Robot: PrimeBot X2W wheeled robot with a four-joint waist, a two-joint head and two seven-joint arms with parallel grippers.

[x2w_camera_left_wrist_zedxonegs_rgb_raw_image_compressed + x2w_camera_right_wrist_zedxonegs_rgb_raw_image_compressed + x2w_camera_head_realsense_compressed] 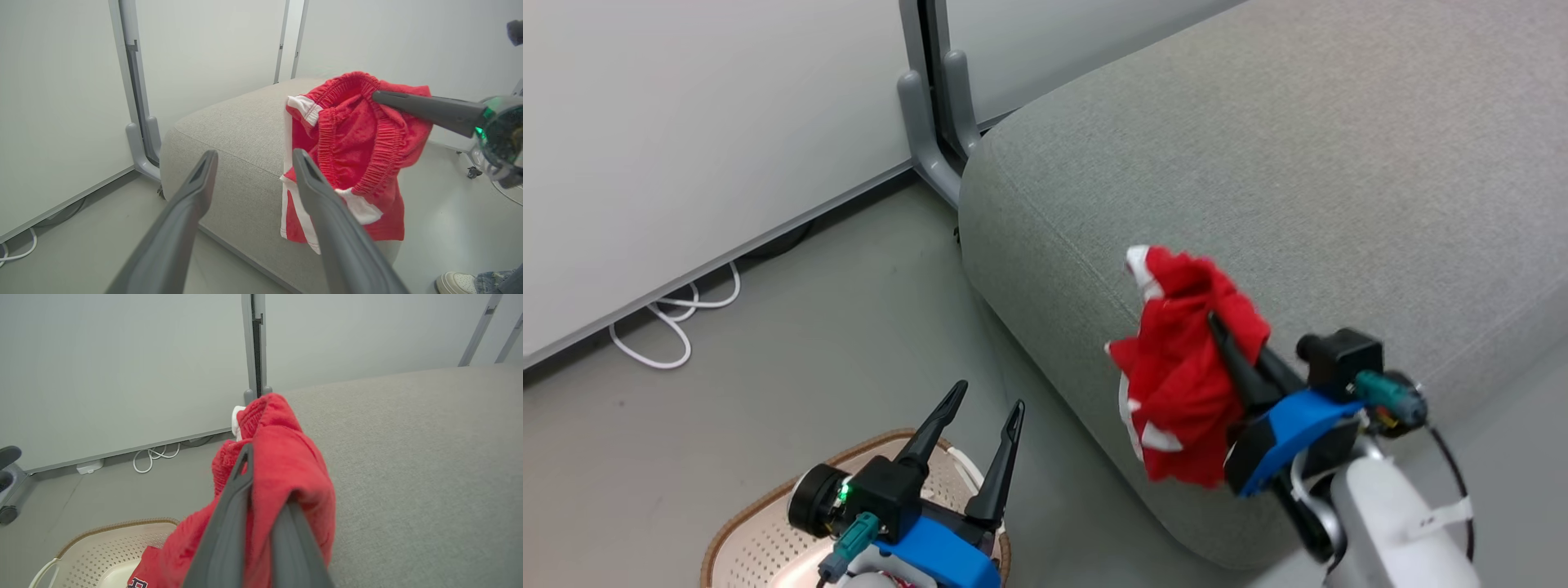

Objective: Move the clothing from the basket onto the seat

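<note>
Red shorts (1172, 384) pinched at waistband by right tool (1217, 322), hung high beside sofa (1258, 147) near edge, likely so hem clears it. Left tool (989, 394) spread, empty, kept over basket (743, 531) at near left, probably for next pick.

**Hardly any print to read**

On my feed I find one scrap of black-and-white lettering. It sits on the red clothing (143, 575) at the bottom edge of the right wrist view, beside the basket (102, 543). The frame cuts it off, so I cannot read it.

I see the basket (756, 535) cut by the bottom edge, partly behind my left gripper (991, 396). The red clothing (1176, 384) covers one fingertip of the right gripper (1217, 322); its lettering (137, 583) is cut off, unreadable.
</note>
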